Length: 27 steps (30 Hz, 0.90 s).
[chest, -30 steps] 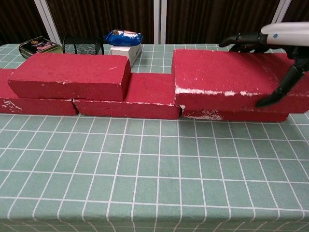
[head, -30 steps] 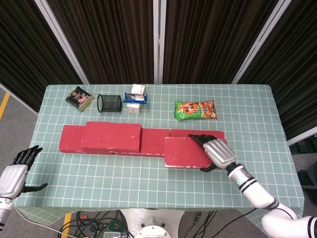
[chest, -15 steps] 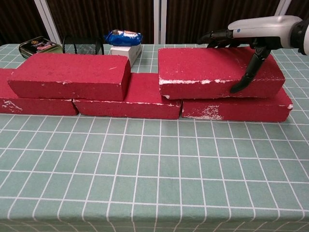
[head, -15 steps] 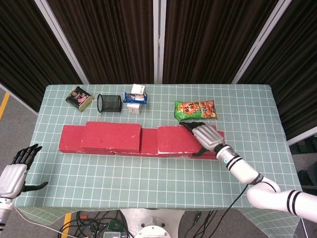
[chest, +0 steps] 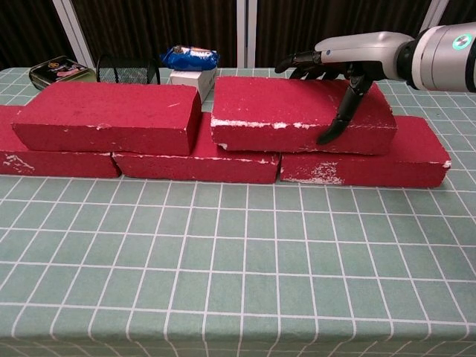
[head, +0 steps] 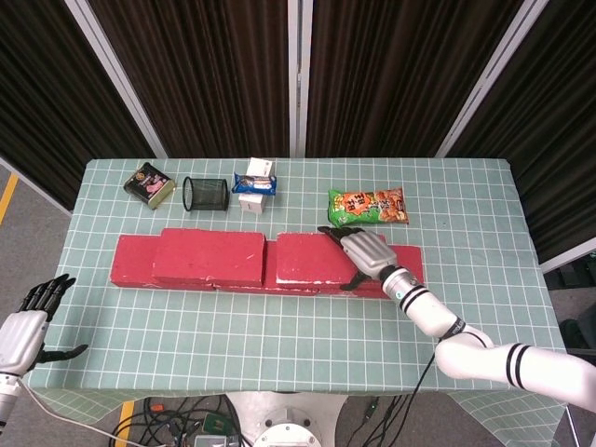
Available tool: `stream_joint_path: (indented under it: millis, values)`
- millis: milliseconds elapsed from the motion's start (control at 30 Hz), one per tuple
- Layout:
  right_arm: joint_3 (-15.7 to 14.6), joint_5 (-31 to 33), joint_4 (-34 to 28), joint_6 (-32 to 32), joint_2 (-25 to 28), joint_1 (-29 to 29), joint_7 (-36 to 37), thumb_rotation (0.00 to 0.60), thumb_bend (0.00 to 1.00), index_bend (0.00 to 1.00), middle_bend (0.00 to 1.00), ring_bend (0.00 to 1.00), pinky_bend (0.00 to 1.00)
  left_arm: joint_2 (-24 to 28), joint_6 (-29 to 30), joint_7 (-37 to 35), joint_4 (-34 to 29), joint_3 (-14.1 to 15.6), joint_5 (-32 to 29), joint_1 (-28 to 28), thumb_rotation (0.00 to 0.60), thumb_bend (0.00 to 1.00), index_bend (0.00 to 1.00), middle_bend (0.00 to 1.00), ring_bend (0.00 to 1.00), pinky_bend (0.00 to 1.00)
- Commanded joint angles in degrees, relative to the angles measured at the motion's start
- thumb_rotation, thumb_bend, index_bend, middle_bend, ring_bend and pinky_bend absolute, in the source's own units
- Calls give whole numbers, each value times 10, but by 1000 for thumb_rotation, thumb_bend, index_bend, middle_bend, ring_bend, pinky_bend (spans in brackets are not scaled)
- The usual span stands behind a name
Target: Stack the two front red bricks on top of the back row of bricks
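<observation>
A matt, rough finish with chalky white scuffs along the edges is shown by the red rectangular bricks [chest: 297,111]. The worktop [chest: 238,260] is covered by a matt green gridded cloth. The orange snack packet [head: 368,206] is glossy foil; the black cup [head: 206,194] is wire mesh.

The bricks [head: 205,256] are red with white scuffs. The tablecloth [head: 279,326] is green with a white grid. At 12 o'clock, the snack bag [head: 368,206] is orange and green.
</observation>
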Motion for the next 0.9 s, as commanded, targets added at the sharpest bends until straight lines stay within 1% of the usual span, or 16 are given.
stream_joint_path:
  millis: [33, 233, 367, 567, 900]
  values:
    - [-6, 34, -3, 17, -13, 16, -27, 600, 14, 0, 206, 142, 225, -2, -3, -5, 4, 0, -1, 0, 600, 0, 17, 0, 0, 0]
    - [-9, 90, -17, 21, -12, 40, -53, 600, 8, 0, 196, 140, 221, -2, -9, -21, 11, 2, -1, -1, 600, 0, 18, 0, 0, 0]
    - [-14, 110, -23, 16, -6, 52, -61, 600, 8, 0, 195, 140, 218, -2, -10, -29, 15, 4, 1, -1, 600, 0, 18, 0, 0, 0]
    - [-19, 121, -24, 8, 0, 62, -57, 600, 9, 0, 193, 140, 217, -2, -12, -34, 17, 4, 5, -3, 600, 0, 17, 0, 0, 0]
    - [-25, 124, -17, 11, -8, 71, -47, 600, 10, 0, 190, 140, 212, -2, -14, -31, 16, 5, 5, -4, 600, 0, 18, 0, 0, 0]
